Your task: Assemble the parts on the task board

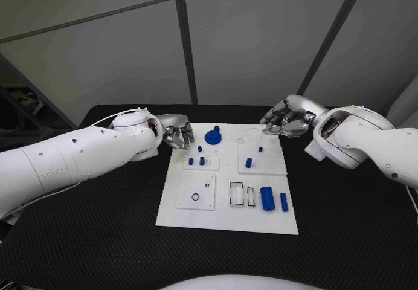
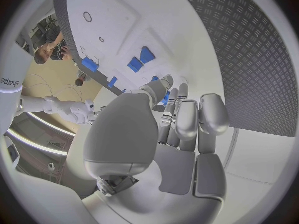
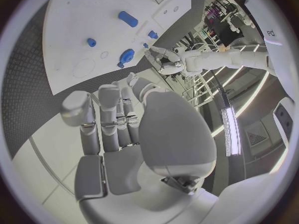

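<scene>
1. task board (image 1: 261, 211): flat white plate between both hands; looks stiff, stays put; don't grip it
2. left hand (image 1: 177, 131), right hand (image 1: 287, 118): fingers curled in, holding nothing; each at a far corner of the board
3. parts, e.g. blue cylinder (image 1: 267, 198): probably light, hard, slippery plastic; pinch at mid-sides; cylinders well apart from both hands

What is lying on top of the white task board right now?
On the task board lie small blue parts: a round flat one at the far edge, short pegs mid-board, and two cylinders nearer the robot. Each hand covers a small part of it.
</scene>
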You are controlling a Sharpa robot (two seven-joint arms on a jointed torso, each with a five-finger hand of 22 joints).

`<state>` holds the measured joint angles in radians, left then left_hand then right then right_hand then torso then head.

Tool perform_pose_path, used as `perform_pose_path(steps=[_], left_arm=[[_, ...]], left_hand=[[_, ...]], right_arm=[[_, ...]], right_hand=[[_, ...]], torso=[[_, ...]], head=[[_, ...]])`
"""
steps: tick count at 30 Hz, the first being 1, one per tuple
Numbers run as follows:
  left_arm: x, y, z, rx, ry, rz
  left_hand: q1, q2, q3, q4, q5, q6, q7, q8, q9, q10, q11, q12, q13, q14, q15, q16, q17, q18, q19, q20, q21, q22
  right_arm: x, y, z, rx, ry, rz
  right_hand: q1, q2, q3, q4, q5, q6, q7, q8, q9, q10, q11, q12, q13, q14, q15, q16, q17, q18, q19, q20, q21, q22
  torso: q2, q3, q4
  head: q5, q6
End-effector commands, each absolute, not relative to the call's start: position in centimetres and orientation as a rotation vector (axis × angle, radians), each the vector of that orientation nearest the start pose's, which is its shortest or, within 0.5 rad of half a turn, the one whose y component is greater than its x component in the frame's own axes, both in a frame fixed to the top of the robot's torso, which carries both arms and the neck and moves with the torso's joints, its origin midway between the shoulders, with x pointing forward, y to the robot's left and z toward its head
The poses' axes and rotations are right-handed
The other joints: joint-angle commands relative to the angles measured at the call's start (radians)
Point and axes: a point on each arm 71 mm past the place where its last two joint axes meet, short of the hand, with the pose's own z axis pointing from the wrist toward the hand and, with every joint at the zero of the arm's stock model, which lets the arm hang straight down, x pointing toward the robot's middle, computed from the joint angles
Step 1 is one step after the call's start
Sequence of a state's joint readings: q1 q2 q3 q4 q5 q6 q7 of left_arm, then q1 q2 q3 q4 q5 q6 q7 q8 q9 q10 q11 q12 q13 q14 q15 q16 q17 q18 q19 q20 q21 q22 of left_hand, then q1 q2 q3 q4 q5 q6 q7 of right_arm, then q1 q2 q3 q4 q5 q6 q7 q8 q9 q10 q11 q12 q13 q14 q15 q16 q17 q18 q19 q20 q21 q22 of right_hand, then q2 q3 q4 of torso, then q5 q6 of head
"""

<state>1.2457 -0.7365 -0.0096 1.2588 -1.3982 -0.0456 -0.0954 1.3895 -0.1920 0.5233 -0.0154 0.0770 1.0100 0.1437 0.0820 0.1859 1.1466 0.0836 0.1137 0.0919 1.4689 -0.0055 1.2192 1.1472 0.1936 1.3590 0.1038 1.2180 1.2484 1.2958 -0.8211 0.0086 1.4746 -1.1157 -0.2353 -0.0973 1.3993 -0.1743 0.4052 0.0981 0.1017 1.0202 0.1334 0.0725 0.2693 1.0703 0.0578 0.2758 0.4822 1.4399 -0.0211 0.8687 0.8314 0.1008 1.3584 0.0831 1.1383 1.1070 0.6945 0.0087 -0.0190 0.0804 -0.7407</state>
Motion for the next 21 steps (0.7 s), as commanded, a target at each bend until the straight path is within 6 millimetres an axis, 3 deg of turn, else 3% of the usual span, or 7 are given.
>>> perform_pose_path(steps=[1,5,8,9,12,16,21], left_arm=[[54.4,23.6,-17.3,-0.027,1.789,-0.610],[54.3,25.0,-16.5,-0.203,1.737,-0.743],[53.8,25.3,-15.9,-0.341,1.679,-0.899],[53.6,25.4,-15.8,-0.386,1.659,-0.946],[53.2,25.6,-15.3,-0.535,1.595,-1.096],[52.9,26.0,-15.0,-0.692,1.525,-1.257],[52.5,26.2,-14.8,-0.842,1.448,-1.418]], left_hand=[[-0.001,0.011,0.009,-0.003,0.022,0.015,0.000,0.005,-0.004,0.010,-0.001,0.008,0.000,-0.009,0.002,-0.069,-0.076,-0.081,-0.041,0.000,-0.062,-0.053],[-0.001,0.010,0.014,-0.006,0.042,0.028,0.004,0.006,-0.014,0.010,0.002,0.012,-0.005,-0.063,0.001,-0.226,-0.236,-0.051,-0.124,-0.001,-0.207,-0.173],[0.013,0.019,0.022,-0.020,0.049,0.043,0.015,0.010,-0.018,0.003,0.010,0.011,-0.010,-0.152,0.002,-0.462,-0.452,-0.010,-0.248,-0.002,-0.423,-0.349],[0.012,0.025,0.020,-0.022,0.046,0.045,0.016,0.009,-0.021,0.003,0.011,0.013,-0.012,-0.155,0.003,-0.508,-0.481,-0.010,-0.256,-0.001,-0.450,-0.367],[0.012,0.028,0.009,-0.033,0.041,0.048,0.017,0.007,-0.027,0.000,0.011,0.014,-0.016,-0.148,0.001,-0.577,-0.524,-0.010,-0.255,-0.002,-0.489,-0.396],[0.008,0.038,-0.001,-0.038,0.033,0.047,0.023,0.002,-0.036,-0.007,0.016,0.013,-0.022,-0.159,0.007,-0.671,-0.575,-0.010,-0.266,0.000,-0.540,-0.432],[0.008,0.048,-0.013,-0.044,0.032,0.051,0.023,0.001,-0.042,-0.003,0.016,0.015,-0.023,-0.151,0.010,-0.724,-0.602,-0.010,-0.267,0.000,-0.566,-0.451]], right_arm=[[51.6,-20.3,-13.0,-0.059,1.674,0.692],[51.5,-20.1,-13.5,-0.174,1.667,0.605],[51.3,-19.9,-14.0,-0.238,1.663,0.546],[51.2,-19.9,-14.2,-0.252,1.664,0.532],[51.1,-19.8,-14.7,-0.292,1.664,0.491],[51.0,-19.4,-15.2,-0.325,1.658,0.465],[50.9,-18.6,-15.7,-0.349,1.647,0.463]], right_hand=[[0.015,-0.005,0.023,-0.015,0.004,0.019,0.001,0.000,0.000,0.008,0.011,-0.062,-0.062,0.016,0.004,0.030,0.029,-0.006,0.016,0.004,0.030,0.034],[0.011,-0.013,0.047,-0.034,0.003,0.038,0.006,-0.007,-0.011,0.030,0.019,-0.143,-0.152,0.026,0.013,0.072,0.066,-0.013,0.032,0.012,0.070,0.079],[0.007,-0.018,0.050,-0.040,0.002,0.038,0.008,-0.009,-0.018,0.025,0.025,-0.169,-0.179,0.033,0.016,0.103,0.094,-0.018,0.042,0.014,0.092,0.103],[0.005,-0.020,0.050,-0.041,0.002,0.038,0.009,-0.010,-0.021,0.021,0.027,-0.179,-0.189,0.035,0.017,0.110,0.100,-0.019,0.044,0.016,0.097,0.108],[0.003,-0.023,0.050,-0.044,0.000,0.037,0.010,-0.010,-0.026,0.020,0.030,-0.192,-0.203,0.035,0.018,0.119,0.106,-0.020,0.047,0.017,0.104,0.116],[0.002,-0.027,0.047,-0.049,-0.001,0.034,0.013,-0.010,-0.033,0.014,0.033,-0.208,-0.221,0.034,0.021,0.125,0.109,-0.020,0.046,0.020,0.106,0.119],[0.003,-0.030,0.044,-0.056,-0.001,0.029,0.016,-0.011,-0.040,0.006,0.036,-0.215,-0.236,0.033,0.023,0.132,0.114,-0.020,0.046,0.022,0.107,0.121]], torso=[[0.001,0.0003,-0.0009],[0.001,0.0005,-0.0011],[0.002,-0.0001,-0.0011],[0.003,-0.0012,0.0000],[0.001,-0.0029,0.0031],[0.000,0.0016,-0.0022],[0.001,0.0002,-0.0008]], head=[[-0.009,0.006],[-0.031,0.010],[-0.053,0.012],[-0.059,0.013],[-0.072,0.016],[-0.073,0.018],[-0.076,0.019]])
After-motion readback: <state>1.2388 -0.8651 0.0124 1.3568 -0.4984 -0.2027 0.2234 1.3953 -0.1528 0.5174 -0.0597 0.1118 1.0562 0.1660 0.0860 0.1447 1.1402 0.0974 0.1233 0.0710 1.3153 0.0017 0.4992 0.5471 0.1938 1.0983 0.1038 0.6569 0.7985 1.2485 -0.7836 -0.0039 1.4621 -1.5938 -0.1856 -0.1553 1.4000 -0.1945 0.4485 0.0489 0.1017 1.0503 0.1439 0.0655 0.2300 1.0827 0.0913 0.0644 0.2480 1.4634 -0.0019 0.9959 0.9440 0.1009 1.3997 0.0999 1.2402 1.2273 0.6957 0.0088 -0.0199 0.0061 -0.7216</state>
